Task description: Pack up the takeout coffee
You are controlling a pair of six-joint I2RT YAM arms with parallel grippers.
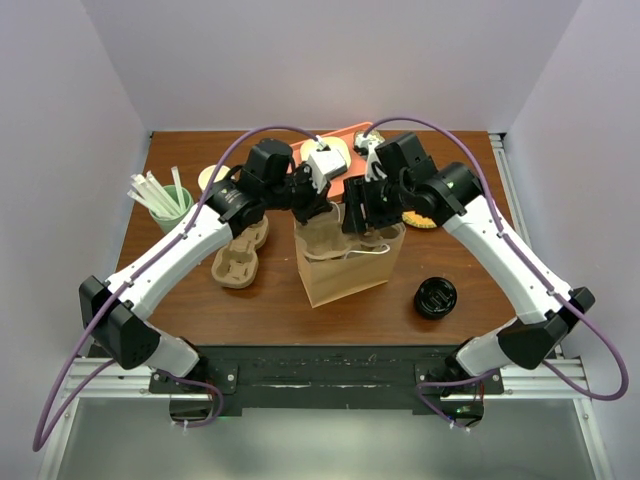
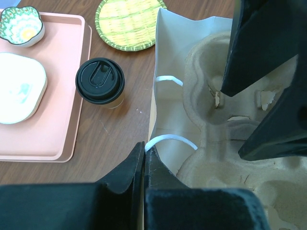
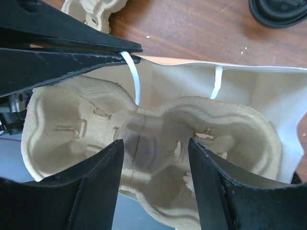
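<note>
View of my workspace from three cameras. The left gripper (image 2: pixel 144 149) is fully closed, its fingertips pinching the upper rim of the brown paper bag (image 1: pixel 345 275) right beside one white cord handle (image 2: pixel 170 140); the bag stands upright and open at the middle of the wooden table (image 1: pixel 250 308). The right gripper (image 3: pixel 156 143) hangs over the bag's mouth with its jaws well apart and gripping nothing; the two fingers stand either side of the narrow waist of a pulp cup carrier (image 3: pixel 62 124) that sits inside the bag, its cup wells bare. I cannot tell whether those fingers touch the carrier. The takeout coffee (image 2: pixel 100 81), a small cup under a round black lid, stands upright on the table outside the bag, between the bag's wall and the near edge of a pink tray (image 2: pixel 53 120), just beside the tray and held by neither arm. In the overhead view I cannot find it beneath the arms. On the tray lie a white dish (image 2: pixel 19 88) and a small patterned bowl (image 2: pixel 20 26); a woven yellow-green mat (image 2: pixel 127 24) lies on the table just beyond the coffee. A second pulp carrier (image 1: pixel 240 255) lies left of the bag, a green cup of straws (image 1: pixel 172 208) farther left, and a squat black round piece (image 1: pixel 436 298) right of the bag.
</note>
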